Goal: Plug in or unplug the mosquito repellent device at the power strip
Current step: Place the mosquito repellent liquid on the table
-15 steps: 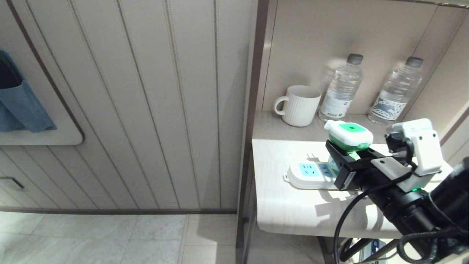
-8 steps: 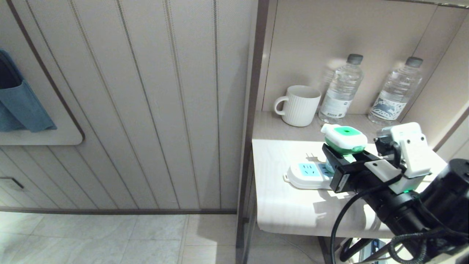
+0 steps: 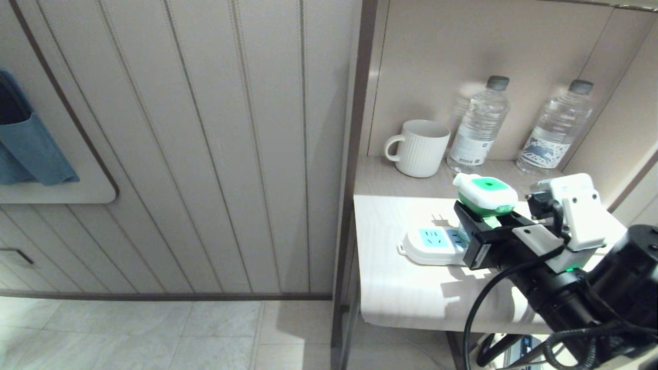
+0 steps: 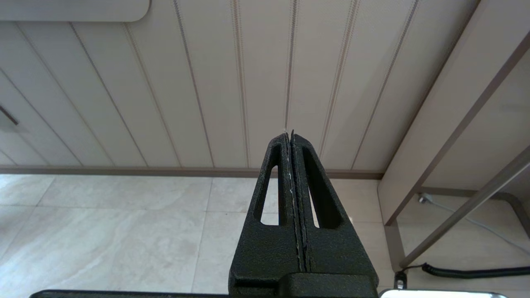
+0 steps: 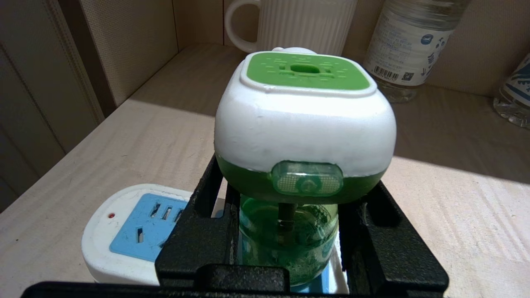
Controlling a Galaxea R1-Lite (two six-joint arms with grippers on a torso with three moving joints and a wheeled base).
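Observation:
My right gripper (image 3: pixel 483 222) is shut on the mosquito repellent device (image 3: pixel 486 194), clamping its translucent green bottle just under the white head with the green top patch. The device hangs over the middle of the power strip (image 3: pixel 429 247), which lies flat on the pale tabletop (image 3: pixel 401 293). In the right wrist view the black fingers (image 5: pixel 198 231) flank the bottle of the device (image 5: pixel 304 120), and a blue socket face of the power strip (image 5: pixel 132 227) shows beside and below it. My left gripper (image 4: pixel 291 136) is parked, shut and empty, facing the panelled wall and floor.
A white ribbed mug (image 3: pixel 420 148) and two clear water bottles (image 3: pixel 479 126) (image 3: pixel 556 128) stand at the back of the shelf niche. A brown-edged side panel (image 3: pixel 360 128) borders the tabletop on the left. A blue cloth (image 3: pixel 31 149) hangs far left.
My right gripper, with the device in it, has stayed nearly in place over the power strip; over the last half second it has barely moved. The left arm stayed still.

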